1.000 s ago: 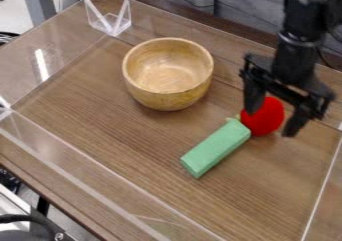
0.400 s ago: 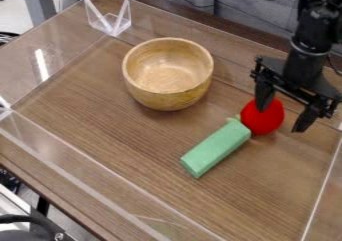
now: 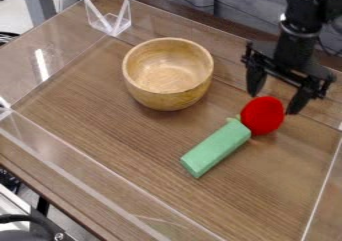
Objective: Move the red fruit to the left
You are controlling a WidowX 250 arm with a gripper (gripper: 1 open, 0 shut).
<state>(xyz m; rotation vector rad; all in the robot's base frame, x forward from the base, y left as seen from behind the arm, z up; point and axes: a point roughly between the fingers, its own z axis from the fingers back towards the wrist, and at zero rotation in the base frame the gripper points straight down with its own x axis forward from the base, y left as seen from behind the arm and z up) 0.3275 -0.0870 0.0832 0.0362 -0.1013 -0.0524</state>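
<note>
The red fruit (image 3: 263, 114) is a small matte red ball lying on the wooden table, just right of the upper end of a green rectangular block (image 3: 217, 147). My gripper (image 3: 286, 85) hangs pointing down just above and behind the fruit. Its dark fingers (image 3: 254, 77) stand wide apart with nothing between them, and the fruit lies free on the table below them.
A round wooden bowl (image 3: 168, 73) stands to the left of the gripper. Clear plastic walls (image 3: 107, 20) fence the table on all sides, with the right wall close behind the fruit. Bare wood stretches across the front left.
The open gripper has lifted off the red fruit and drawn back up the picture. The fruit, which stood between the fingers a second ago, now lies uncovered in the same spot.
</note>
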